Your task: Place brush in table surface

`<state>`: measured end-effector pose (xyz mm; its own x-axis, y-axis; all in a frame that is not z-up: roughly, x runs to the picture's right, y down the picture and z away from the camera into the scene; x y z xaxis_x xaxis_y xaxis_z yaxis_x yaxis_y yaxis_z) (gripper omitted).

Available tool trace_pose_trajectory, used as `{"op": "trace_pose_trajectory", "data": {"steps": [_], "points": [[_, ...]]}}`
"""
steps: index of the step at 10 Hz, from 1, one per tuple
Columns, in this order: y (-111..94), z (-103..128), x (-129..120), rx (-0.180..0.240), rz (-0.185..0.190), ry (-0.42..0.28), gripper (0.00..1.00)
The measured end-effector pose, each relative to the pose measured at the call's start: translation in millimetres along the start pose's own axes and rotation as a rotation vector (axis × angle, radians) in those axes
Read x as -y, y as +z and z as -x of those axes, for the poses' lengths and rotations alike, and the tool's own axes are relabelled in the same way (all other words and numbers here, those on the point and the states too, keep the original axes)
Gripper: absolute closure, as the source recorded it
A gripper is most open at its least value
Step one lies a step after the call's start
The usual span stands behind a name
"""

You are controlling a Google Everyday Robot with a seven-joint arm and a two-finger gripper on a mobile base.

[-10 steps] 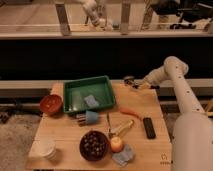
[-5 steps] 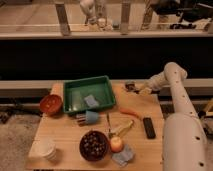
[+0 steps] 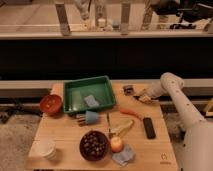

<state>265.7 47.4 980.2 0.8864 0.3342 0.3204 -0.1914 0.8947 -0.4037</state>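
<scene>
At the near edge of the table surface [image 3: 60, 131] I see a white cup [image 3: 46, 148] on the left, a dark bowl [image 3: 93, 145] of small dark pieces in the middle, then an apple [image 3: 116, 145] touching a crumpled grey cloth [image 3: 123, 155]. Just beyond lies the brush [image 3: 108, 124], slim and black, flat on the wood beside a yellow banana [image 3: 123, 128]; a flat black bar [image 3: 149, 127] sits further right. Farther back, a stubby light-blue bristled block [image 3: 89, 117] lies near the tray, with an orange carrot [image 3: 130, 113] to its right. At the far left sits a red bowl [image 3: 51, 104], next to the green tray [image 3: 75, 89] holding a blue-grey piece [image 3: 91, 101]. My gripper [image 3: 131, 91] is at the far right edge, low over the wood, well apart from the brush; I cannot tell how its fingers stand.
</scene>
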Motion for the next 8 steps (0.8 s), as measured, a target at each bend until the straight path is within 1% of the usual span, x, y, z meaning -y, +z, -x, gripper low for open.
{"op": "trace_pose_trajectory", "data": {"steps": [1, 2, 4, 8], "points": [[4.7, 0.3, -2.4, 0.007, -0.002, -0.008, 0.98], [7.6, 0.3, -4.0, 0.004, 0.0, -0.014, 0.88], [6.6, 0.5, -4.4, 0.003, 0.003, -0.016, 0.69], [7.7, 2.7, -6.0, -0.006, 0.01, -0.022, 0.28]]}}
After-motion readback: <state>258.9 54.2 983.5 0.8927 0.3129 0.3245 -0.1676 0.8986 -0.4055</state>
